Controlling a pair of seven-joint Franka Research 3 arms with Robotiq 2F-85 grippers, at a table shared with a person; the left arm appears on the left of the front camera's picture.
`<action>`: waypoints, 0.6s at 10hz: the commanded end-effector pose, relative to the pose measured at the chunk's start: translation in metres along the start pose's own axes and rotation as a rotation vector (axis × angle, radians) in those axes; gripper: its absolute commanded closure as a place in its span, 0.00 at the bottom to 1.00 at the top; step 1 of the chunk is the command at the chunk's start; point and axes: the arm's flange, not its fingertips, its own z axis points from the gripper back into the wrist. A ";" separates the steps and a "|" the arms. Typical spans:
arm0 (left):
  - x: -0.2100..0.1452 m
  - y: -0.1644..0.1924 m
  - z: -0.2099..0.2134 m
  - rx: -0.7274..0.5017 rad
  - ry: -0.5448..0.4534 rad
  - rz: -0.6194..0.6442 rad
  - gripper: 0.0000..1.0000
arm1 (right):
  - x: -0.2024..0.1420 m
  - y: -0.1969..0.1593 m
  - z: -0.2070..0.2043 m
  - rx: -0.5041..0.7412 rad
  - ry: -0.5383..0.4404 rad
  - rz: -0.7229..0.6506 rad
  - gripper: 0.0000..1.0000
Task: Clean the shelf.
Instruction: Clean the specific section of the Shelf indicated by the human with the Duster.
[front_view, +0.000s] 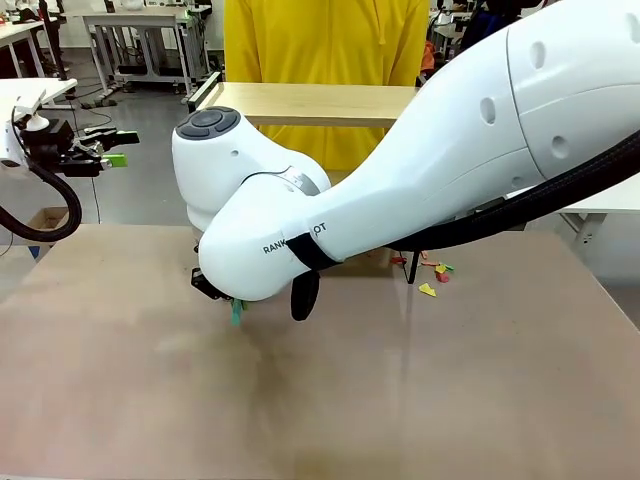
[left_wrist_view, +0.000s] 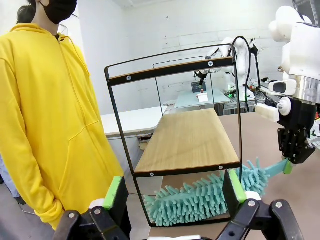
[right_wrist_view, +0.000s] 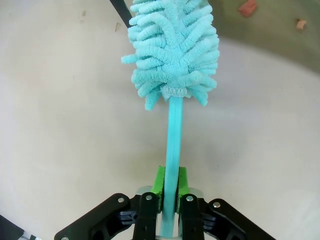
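The shelf (left_wrist_view: 190, 140) stands across the table in front of a person in a yellow top (left_wrist_view: 55, 115); its two wooden boards look bare. In the front view my right arm hides most of the shelf (front_view: 300, 102). My right gripper (right_wrist_view: 170, 182) is shut on the flat handle of a teal fluffy duster (right_wrist_view: 172, 50). The duster's head (left_wrist_view: 200, 197) reaches under the lower board, low over the tabletop, with the right gripper (left_wrist_view: 296, 150) at the rack's end. My left gripper (left_wrist_view: 175, 192) is open and holds nothing; it hangs raised at the far left (front_view: 100, 155).
Small coloured scraps (front_view: 435, 278) lie on the table by a shelf leg (front_view: 411, 265). Two reddish scraps (right_wrist_view: 248, 7) lie beyond the duster. The near half of the brown tabletop (front_view: 320, 400) is bare.
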 end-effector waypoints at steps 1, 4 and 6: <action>0.004 -0.001 -0.001 -0.003 0.001 -0.005 0.00 | 0.001 -0.001 0.000 0.000 0.000 -0.001 0.87; 0.004 -0.001 -0.001 -0.003 0.001 -0.005 0.00 | 0.006 -0.054 -0.007 -0.006 0.047 -0.097 0.87; 0.004 -0.001 -0.001 -0.003 0.001 -0.005 0.00 | 0.004 -0.089 -0.007 -0.014 0.069 -0.122 0.87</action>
